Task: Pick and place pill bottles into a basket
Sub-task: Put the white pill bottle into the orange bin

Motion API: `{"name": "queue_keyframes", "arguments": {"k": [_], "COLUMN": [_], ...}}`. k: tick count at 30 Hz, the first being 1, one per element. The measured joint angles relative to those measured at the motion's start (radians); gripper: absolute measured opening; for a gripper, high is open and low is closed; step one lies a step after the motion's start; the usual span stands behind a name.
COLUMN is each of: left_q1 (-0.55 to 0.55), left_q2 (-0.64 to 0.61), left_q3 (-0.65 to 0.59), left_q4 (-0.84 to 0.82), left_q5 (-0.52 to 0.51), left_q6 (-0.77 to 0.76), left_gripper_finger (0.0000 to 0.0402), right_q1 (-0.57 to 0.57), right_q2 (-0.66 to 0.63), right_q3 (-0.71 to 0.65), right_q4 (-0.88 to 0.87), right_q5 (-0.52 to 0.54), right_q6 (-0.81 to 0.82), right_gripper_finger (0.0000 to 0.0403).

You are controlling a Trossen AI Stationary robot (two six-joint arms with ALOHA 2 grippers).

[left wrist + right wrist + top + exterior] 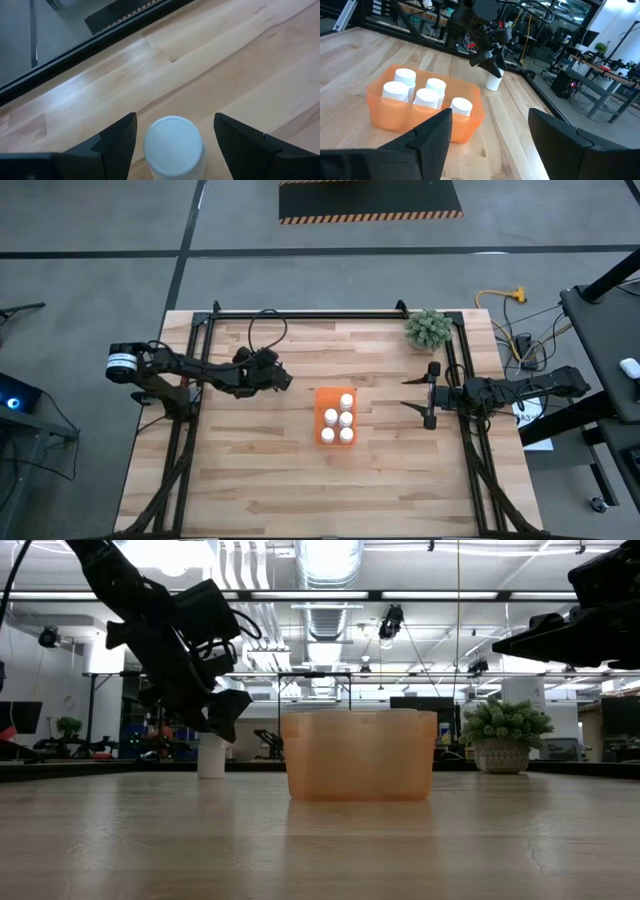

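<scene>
Fingers of my left gripper (174, 145) stand parted around one small white capped pill bottle (173, 146) left of centre on the wooden worktop (250, 470); five others fill the orange basket (322, 396) mid-frame. My right gripper (428, 393) waits spread.

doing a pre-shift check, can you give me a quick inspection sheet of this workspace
surface: wooden table, bare planks around the work.
job's things: orange basket holds five pill bottles; a sixth bottle stands on the table outside it.
clutter: potted plant at the far right corner.
claws: left claw open, straddling the sixth bottle, not touching it; right claw open, waiting right of the basket.
cables: yellow cable on the floor beyond the table; black cable looping over the left arm.
surroundings: workshop benches and equipment; nobody seen.
</scene>
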Motion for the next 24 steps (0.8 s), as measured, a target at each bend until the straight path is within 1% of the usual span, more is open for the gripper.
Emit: {"name": "queue_keyframes", "arguments": {"k": [12, 19, 24], "left_q1": [0.005, 0.005, 0.012], "left_q2": [0.000, 0.000, 0.000], "left_q3": [-0.001, -0.001, 0.003], "left_q4": [0.003, 0.002, 0.002], "left_q5": [0.000, 0.004, 0.039], "left_q6": [-0.019, -0.041, -0.054], "left_gripper_finger": [0.0247, 0.0247, 0.0247], "right_q1": [0.000, 0.000, 0.000], "right_q2": [0.000, 0.000, 0.000], "right_q3": [0.000, 0.000, 0.000], "right_q4": [0.000, 0.000, 0.000], "right_q5": [0.000, 0.000, 0.000], "right_q6": [0.000, -0.002, 0.000], "right_gripper_finger": [0.0256, 0.0249, 0.0251]}}
